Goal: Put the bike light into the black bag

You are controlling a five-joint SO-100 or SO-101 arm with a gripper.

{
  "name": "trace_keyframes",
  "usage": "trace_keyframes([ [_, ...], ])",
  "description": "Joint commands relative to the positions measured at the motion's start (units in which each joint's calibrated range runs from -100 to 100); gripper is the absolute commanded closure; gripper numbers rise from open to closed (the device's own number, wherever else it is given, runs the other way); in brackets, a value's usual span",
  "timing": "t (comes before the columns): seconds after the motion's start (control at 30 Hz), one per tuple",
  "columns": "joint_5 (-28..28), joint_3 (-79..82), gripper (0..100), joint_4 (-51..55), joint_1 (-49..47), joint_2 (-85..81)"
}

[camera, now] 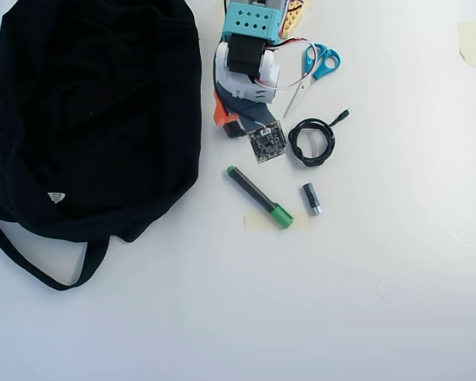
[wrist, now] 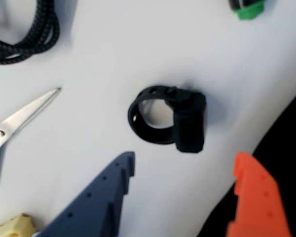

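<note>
Lying on table – bike light (wrist: 190, 123), black blocky body, rubber loop strap; tool (wrist: 185, 173) spread open, empty.

The bench (camera: 397, 302) is plain white and smooth; soft light falls on it; a small bit of pale tape (camera: 467, 41) sticks near its top right corner.
</note>
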Motion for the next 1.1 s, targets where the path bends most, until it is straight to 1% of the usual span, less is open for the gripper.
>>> trace_keyframes([
  [0.0, 1.09, 0.51, 74, -2.89, 0.3, -0.46],
  [0.23, 1.77, 4.64, 73, -6.59, 0.37, -0.46],
  [0.37, 1.82, 6.26, 68, -8.83, 1.04, -0.46],
  [0.53, 1.82, 6.53, 66, -10.04, 1.12, -0.37],
  [0.67, 2.45, 6.44, 62, -10.12, 1.19, 1.2],
  [0.87, 2.61, 5.45, 61, -10.47, 1.72, 5.77],
  [1.07, 3.03, 6.17, 61, -14.26, 1.87, 6.43],
])
